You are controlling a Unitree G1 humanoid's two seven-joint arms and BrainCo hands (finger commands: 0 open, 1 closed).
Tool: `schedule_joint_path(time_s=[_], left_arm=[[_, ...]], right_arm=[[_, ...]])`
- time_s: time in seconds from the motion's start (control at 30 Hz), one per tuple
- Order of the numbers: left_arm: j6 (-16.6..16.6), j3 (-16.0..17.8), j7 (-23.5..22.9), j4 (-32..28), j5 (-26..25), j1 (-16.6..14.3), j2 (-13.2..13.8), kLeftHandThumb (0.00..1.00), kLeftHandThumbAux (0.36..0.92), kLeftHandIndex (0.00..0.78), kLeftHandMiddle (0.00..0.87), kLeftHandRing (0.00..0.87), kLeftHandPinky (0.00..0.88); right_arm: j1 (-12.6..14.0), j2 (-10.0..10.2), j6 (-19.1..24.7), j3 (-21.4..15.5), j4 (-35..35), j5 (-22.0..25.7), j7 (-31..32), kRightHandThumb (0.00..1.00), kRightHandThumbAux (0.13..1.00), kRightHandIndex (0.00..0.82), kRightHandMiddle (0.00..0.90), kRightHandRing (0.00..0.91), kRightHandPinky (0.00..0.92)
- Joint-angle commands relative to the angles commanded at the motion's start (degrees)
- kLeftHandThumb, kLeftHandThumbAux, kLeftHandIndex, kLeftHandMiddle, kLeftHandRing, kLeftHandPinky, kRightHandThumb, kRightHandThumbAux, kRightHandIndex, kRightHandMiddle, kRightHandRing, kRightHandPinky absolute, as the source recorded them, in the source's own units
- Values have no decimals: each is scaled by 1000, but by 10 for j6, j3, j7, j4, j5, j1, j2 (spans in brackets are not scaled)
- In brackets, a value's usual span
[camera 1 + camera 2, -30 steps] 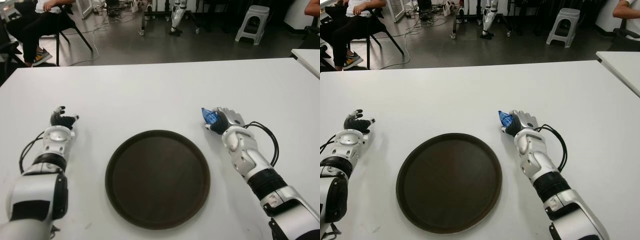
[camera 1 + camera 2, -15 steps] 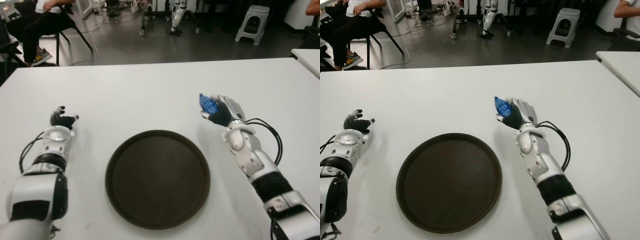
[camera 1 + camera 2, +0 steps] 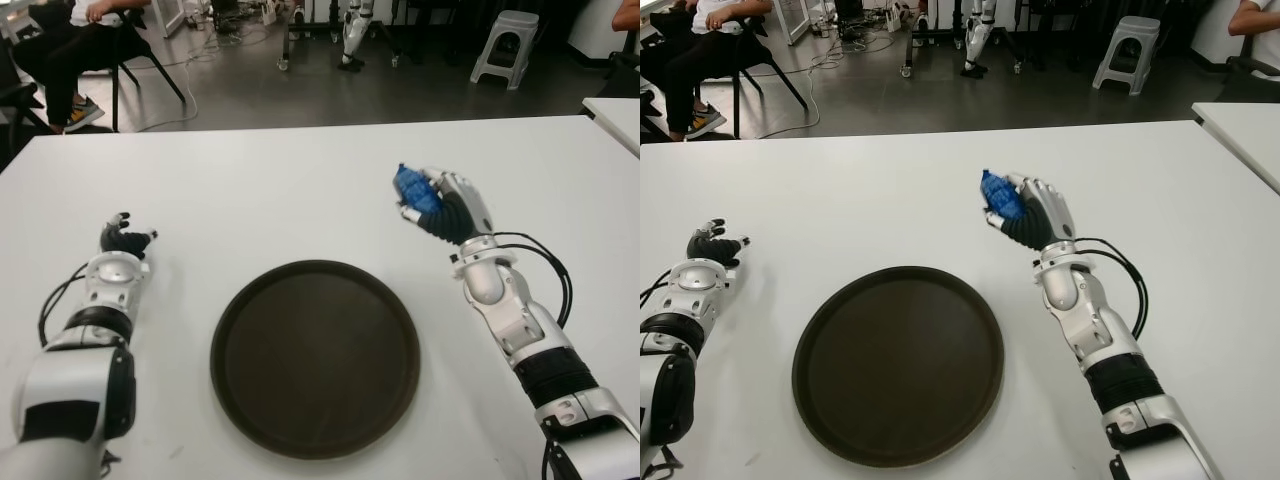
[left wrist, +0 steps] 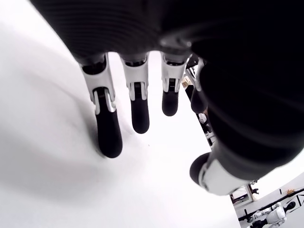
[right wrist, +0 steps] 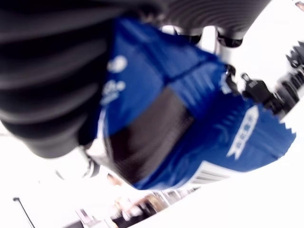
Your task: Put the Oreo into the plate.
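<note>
1. Fingers [image 3: 1040, 198] of the right hand [image 3: 445, 207] curl round the Oreo [image 3: 411, 191], a blue packet; the thumb presses it from below; the wrist view shows the wrapper [image 5: 190, 123] pinned against the dark palm, filling most of that picture.
2. Oreo sits at the hand's far tip, its blue end poking out toward the robot's left; it is raised above the table [image 3: 300, 190], not touching it.
3. Hand and packet show beyond the plate [image 3: 315, 355] and to the right of it, near its far right rim but not over it; the plate itself holds nothing.
4. Right forearm [image 3: 510, 320] slopes back from the wrist toward the near right corner; a black cable [image 3: 548, 270] loops beside it.
5. Left hand [image 3: 122, 238] shows well to the left of the plate; its fingers [image 4: 107, 128] are stretched out loosely and grip nothing; in the wrist view the dark fingertips come down onto the white table, and the thumb stands apart from them.
6. Plate is round, dark brown, with a low rim; it lies flat on the table between the two arms, nearer the robot than either hand.
7. Floor beyond the table carries a white stool [image 3: 505, 45], a seated person [image 3: 75, 45] on a chair at far left, and cables [image 3: 215, 45]; a second white table [image 3: 615, 115] edges in at right.
</note>
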Motion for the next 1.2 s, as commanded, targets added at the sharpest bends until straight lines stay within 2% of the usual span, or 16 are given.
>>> schedule_joint_path(time_s=[0.2, 0.5, 0.77, 0.8, 0.9, 1.03, 1.2], left_arm=[[0, 1, -2, 1, -1, 0, 0, 250, 760, 62, 113, 136, 145], [0, 5, -2, 1, -3, 1, 1, 275, 763, 75, 123, 144, 144], [-1, 4, -3, 2, -1, 1, 1, 278, 759, 72, 129, 148, 155], [-1, 3, -2, 2, -1, 1, 2, 277, 759, 76, 131, 151, 156], [1, 0, -1, 3, 3, 1, 2, 263, 762, 82, 128, 151, 149], [1, -1, -1, 3, 4, 2, 3, 253, 765, 84, 126, 153, 158], [0, 1, -3, 3, 1, 3, 3, 256, 765, 80, 121, 148, 159]], right_arm=[[-4, 7, -53, -25, 6, 37, -2, 736, 708, 442, 862, 854, 858], [-18, 18, -138, -53, 51, 71, -19, 732, 710, 442, 855, 851, 857], [-23, 30, -167, -71, 70, 97, -16, 729, 710, 442, 850, 848, 854], [-23, 32, -166, -73, 70, 100, -15, 774, 696, 438, 732, 841, 849], [-21, 42, -159, -84, 67, 123, -2, 827, 678, 435, 592, 833, 842], [-18, 50, -153, -92, 60, 145, 15, 847, 672, 433, 539, 829, 840], [-20, 66, -136, -104, 50, 199, 67, 849, 672, 433, 539, 826, 828]])
